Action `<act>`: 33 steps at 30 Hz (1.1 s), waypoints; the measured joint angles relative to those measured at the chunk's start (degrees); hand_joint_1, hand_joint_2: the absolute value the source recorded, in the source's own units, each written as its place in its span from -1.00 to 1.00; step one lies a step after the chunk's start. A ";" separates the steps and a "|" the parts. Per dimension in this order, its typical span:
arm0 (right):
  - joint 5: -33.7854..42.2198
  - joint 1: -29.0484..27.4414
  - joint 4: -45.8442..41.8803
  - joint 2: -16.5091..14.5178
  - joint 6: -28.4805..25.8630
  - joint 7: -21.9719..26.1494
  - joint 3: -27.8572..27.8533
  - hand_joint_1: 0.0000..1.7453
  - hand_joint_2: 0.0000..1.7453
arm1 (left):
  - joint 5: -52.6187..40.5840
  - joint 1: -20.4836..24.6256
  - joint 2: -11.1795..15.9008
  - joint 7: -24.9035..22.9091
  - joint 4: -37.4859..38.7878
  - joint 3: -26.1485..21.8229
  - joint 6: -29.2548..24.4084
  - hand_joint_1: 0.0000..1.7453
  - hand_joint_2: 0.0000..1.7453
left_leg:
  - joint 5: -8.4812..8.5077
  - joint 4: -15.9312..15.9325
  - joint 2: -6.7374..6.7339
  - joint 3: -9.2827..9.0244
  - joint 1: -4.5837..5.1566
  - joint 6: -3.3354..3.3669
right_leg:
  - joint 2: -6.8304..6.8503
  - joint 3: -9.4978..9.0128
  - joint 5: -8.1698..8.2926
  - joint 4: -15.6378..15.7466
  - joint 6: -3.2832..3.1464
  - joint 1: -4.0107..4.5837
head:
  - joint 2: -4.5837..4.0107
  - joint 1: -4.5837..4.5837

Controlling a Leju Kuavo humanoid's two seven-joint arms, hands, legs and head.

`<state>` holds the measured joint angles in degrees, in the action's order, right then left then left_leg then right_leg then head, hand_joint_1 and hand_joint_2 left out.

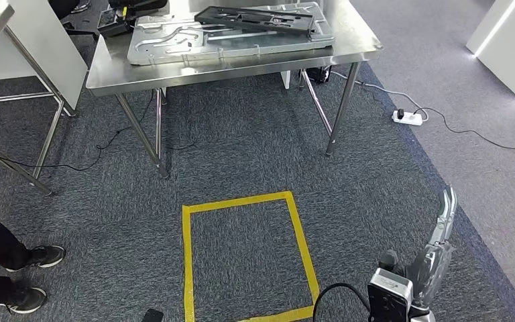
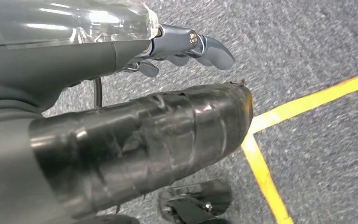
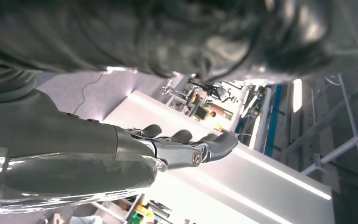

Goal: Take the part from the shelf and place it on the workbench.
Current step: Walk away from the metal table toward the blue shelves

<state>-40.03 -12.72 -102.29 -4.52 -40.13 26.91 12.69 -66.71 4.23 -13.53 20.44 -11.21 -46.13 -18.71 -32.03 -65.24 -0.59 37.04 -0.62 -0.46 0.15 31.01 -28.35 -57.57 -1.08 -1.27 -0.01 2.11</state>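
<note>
The steel workbench (image 1: 241, 66) stands ahead at the top of the head view. On it lie a large silver stamped plate (image 1: 174, 41) and, over that, a black frame part (image 1: 261, 19). My right hand (image 1: 441, 231) reaches forward low at the right, well short of the bench; in the right wrist view its fingers (image 3: 186, 147) are stretched out with nothing between them. My left hand (image 2: 182, 46) hangs over the carpet with its fingers loosely apart, holding nothing.
A yellow tape square (image 1: 241, 255) marks the grey carpet in front of me. A person's shoes (image 1: 33, 275) show at the left edge. A second metal-legged table (image 1: 20, 47) stands at the far left. A power strip (image 1: 408, 117) and its cables lie right of the bench.
</note>
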 joint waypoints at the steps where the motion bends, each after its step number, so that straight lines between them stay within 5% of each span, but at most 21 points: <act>1: 0.15 -0.13 0.01 0.00 0.00 0.03 -0.14 -1.00 -1.00 | 0.03 -0.01 0.00 0.01 0.00 -0.01 0.00 -1.00 -1.00 | -2.32 -3.73 0.01 0.98 -0.03 -0.15 | 0.07 0.60 0.43 -0.04 -0.26 0.13 | 0.00 -0.01; 2: 0.28 -0.27 0.03 0.00 0.00 0.06 -0.26 -1.00 -1.00 | 0.05 -0.02 0.00 0.01 0.00 -0.01 0.00 -1.00 -1.00 | -3.64 -6.92 0.01 1.59 -0.05 -0.25 | 0.12 1.24 0.86 -0.11 -0.36 0.26 | -0.01 -0.01; 4: 0.50 -0.50 0.07 0.00 0.00 0.11 -0.51 -1.00 -1.00 | 0.07 -0.04 0.00 0.03 0.00 -0.02 0.01 -1.00 -1.00 | -2.68 -8.24 0.01 0.43 -0.04 -0.15 | 0.14 2.47 1.63 -0.41 -0.34 0.46 | -0.01 -0.02; 6: 0.57 -0.62 0.08 0.00 0.00 0.16 -0.69 -1.00 -1.00 | 0.07 0.01 0.02 0.05 0.00 -0.03 0.02 -1.00 -1.00 | 0.44 -1.64 0.07 -4.45 0.04 0.45 | 0.07 3.45 2.22 -0.81 -0.18 0.56 | -0.01 -0.02; 8: 0.60 -0.69 0.08 0.00 0.00 0.21 -0.82 -1.00 -1.00 | 0.08 0.11 0.08 0.16 0.00 -0.04 0.01 -1.00 -1.00 | 1.32 6.16 0.18 -9.34 0.36 1.17 | 0.02 4.05 2.78 -1.08 0.29 0.68 | 0.01 -0.02; 10: 0.70 -0.81 0.07 -0.01 0.00 0.26 -0.93 -1.00 -1.00 | 0.10 0.13 0.13 0.41 0.00 -0.05 0.00 -1.00 -1.00 | 0.90 9.15 0.25 -10.68 0.69 1.58 | 0.07 4.30 3.46 -1.00 0.98 0.67 | 0.00 -0.01; 13: 1.04 -1.23 0.01 -0.01 -0.01 0.26 -1.43 -1.00 -1.00 | 0.16 -0.01 0.04 0.72 0.00 -0.11 -0.05 -1.00 -1.00 | 2.27 10.25 0.06 -10.09 0.29 2.48 | -0.03 4.92 3.05 -1.72 1.99 0.76 | -0.01 0.03; 16: 1.57 -1.76 -0.01 0.00 -0.02 0.26 -2.14 -1.00 -1.00 | 0.22 0.01 -0.03 0.77 0.00 -0.16 -0.11 -1.00 -1.00 | 3.68 10.49 -0.19 -8.88 0.07 3.18 | -0.16 8.33 -3.32 -10.46 2.58 0.57 | -0.01 0.06; 18: 1.79 -2.24 -0.01 0.00 -0.02 0.26 -2.62 -1.00 -1.00 | 0.25 -0.07 -0.04 0.76 0.00 -0.22 -0.11 -1.00 -1.00 | 4.17 9.97 -0.25 -7.74 0.11 3.15 | -0.15 9.68 -5.82 -15.86 2.85 0.47 | -0.01 0.04; 19: 1.84 -2.46 -0.01 0.00 -0.02 0.27 -2.87 -1.00 -1.00 | 0.27 -0.10 -0.05 0.76 0.00 -0.30 -0.11 -1.00 -1.00 | 4.31 9.64 -0.25 -7.24 0.11 3.10 | -0.14 8.77 -5.45 -15.56 2.90 0.43 | -0.01 0.05; 22: 1.92 -2.69 -0.03 0.00 -0.02 0.28 -3.41 -1.00 -1.00 | 0.28 -0.11 -0.10 0.77 0.00 -0.56 -0.11 -1.00 -1.00 | 4.38 8.39 -0.22 -6.18 0.21 2.80 | -0.11 1.51 -1.71 -5.01 2.61 0.44 | -0.01 0.04; 24: 1.94 -2.82 -0.05 0.00 -0.02 0.31 -3.54 -1.00 -1.00 | 0.28 -0.08 -0.11 0.79 0.00 -0.70 -0.11 -1.00 -1.00 | 4.39 7.73 -0.17 -5.70 0.43 2.29 | -0.13 -0.73 -0.94 -0.82 2.05 0.65 | 0.00 0.02; 28: 2.03 -3.10 -0.14 -0.02 -0.02 0.37 -3.68 -1.00 -1.00 | 0.33 -0.07 -0.11 0.83 0.00 -1.00 -0.11 -1.00 -1.00 | 3.85 6.74 -0.09 -4.98 0.39 1.00 | -0.15 -0.19 -0.27 -0.43 0.52 0.58 | 0.00 0.01; 30: 2.27 -3.21 -0.20 -0.07 -0.02 0.37 -3.86 -1.00 -1.00 | 0.43 -0.08 -0.11 0.85 0.00 -1.07 -0.11 -1.00 -1.00 | 0.47 2.25 -0.01 -3.08 0.19 0.44 | -0.12 0.24 0.25 -0.25 -0.23 0.46 | 0.00 0.01; 33: 2.86 -3.68 -0.19 -0.16 -0.02 0.36 -4.76 -1.00 -1.00 | 0.60 -0.17 -0.11 0.86 0.00 -1.15 -0.11 -1.00 -1.00 | -4.28 -7.57 0.01 0.67 0.05 0.05 | -0.33 1.24 0.77 -0.49 -0.55 0.63 | 0.01 0.01</act>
<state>-37.17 -16.40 -102.48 -4.68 -40.15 27.27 7.93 -66.11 4.06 -13.64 21.30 -11.21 -47.29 -18.82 -36.30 -72.81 -0.59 37.71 -0.56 -0.42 -0.18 32.24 -27.58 -58.07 -1.63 -0.64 0.00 2.12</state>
